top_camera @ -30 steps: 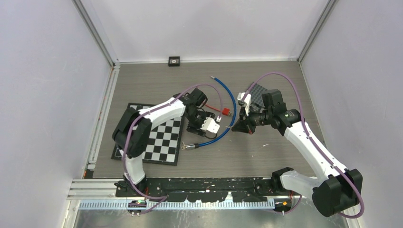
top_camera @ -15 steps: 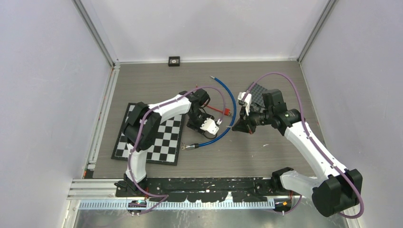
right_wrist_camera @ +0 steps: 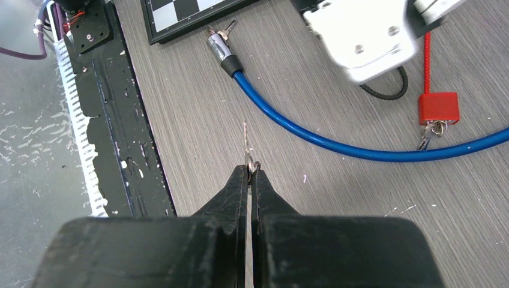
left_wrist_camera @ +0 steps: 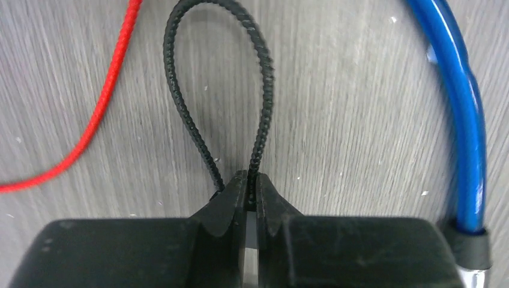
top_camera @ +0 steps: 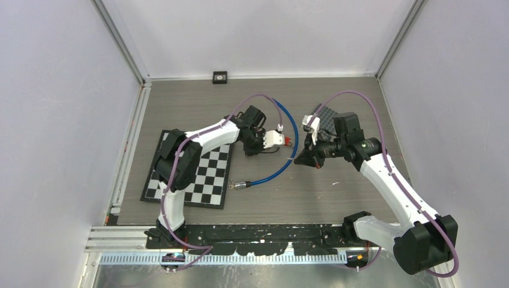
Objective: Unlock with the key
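A small silver key [right_wrist_camera: 246,141] sticks out of my right gripper [right_wrist_camera: 249,170], which is shut on it above the table, blade pointing away. The red padlock [right_wrist_camera: 439,108] lies further back beside the blue cable [right_wrist_camera: 336,141], with a red cord [right_wrist_camera: 427,57] running up from it and small keys [right_wrist_camera: 428,134] hanging below. In the top view the padlock [top_camera: 287,141] sits between both grippers. My left gripper [left_wrist_camera: 252,177] is shut on one strand of a black braided cord loop [left_wrist_camera: 259,90] lying on the table.
A chessboard [top_camera: 189,171] lies at the left under my left arm. The blue cable [top_camera: 292,129] arcs across the middle, its metal end [top_camera: 239,185] near the board. A dark grey plate [top_camera: 326,119] sits behind my right arm, and a small black block [top_camera: 220,77] sits at the back wall.
My left gripper has swung back toward the padlock, and its jaws have shut on the black cord loop. The right arm and its key have not moved.
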You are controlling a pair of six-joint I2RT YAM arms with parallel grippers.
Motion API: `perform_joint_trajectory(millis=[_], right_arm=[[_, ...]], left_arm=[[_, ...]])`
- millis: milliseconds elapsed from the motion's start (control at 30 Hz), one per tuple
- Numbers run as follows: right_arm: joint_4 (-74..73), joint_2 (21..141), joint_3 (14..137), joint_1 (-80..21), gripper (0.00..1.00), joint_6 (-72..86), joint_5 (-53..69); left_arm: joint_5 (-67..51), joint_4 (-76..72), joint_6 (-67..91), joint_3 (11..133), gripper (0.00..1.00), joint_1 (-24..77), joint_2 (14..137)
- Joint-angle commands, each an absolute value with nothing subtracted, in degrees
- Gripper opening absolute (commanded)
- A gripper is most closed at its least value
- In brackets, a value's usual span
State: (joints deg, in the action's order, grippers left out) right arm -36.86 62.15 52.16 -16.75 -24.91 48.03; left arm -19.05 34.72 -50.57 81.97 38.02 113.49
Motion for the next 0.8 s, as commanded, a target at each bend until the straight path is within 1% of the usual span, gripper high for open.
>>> perform_joint_trajectory(millis=[0, 67, 200, 367, 400, 500, 633, 767], right_arm=[[-35.51, 61.08, 52.73, -16.6, 0.01, -24.68, 49.48], [-35.51, 61.38, 52.69, -16.61, 0.0, -24.63, 49.4], [-35.6, 61.4, 52.83, -16.53, 0.0, -24.63, 49.31], [-35.49, 61.43, 52.9, -16.36, 0.01, -24.36, 49.35], [-35.51, 61.49, 52.91, -16.35, 0.0, -24.35, 49.46], [-35.59, 61.39, 52.83, -16.12, 0.01, -24.24, 49.81], [-35.59, 61.49, 52.9, -15.93, 0.01, -24.18, 50.09], [-35.68, 61.67, 53.0, -15.95, 0.01, -24.21, 50.19]], left_arm=[[-16.89, 28.08, -23.78, 80.69, 0.11, 37.49, 110.09], [-16.29, 28.98, -17.18, 80.56, 0.17, 37.62, 110.21], [-16.03, 30.76, -12.69, 80.68, 0.28, 37.62, 108.89], [-20.1, 30.31, -10.21, 79.91, 0.3, 37.52, 105.06], [-19.34, 29.82, -10.23, 79.82, 0.31, 37.52, 104.31], [-13.5, 29.32, -13.07, 79.84, 0.42, 37.52, 102.97], [-8.3, 33.83, -19.49, 82.59, 0.56, 37.46, 104.68], [-7.81, 38.15, -21.5, 85.29, 0.63, 37.44, 108.36]])
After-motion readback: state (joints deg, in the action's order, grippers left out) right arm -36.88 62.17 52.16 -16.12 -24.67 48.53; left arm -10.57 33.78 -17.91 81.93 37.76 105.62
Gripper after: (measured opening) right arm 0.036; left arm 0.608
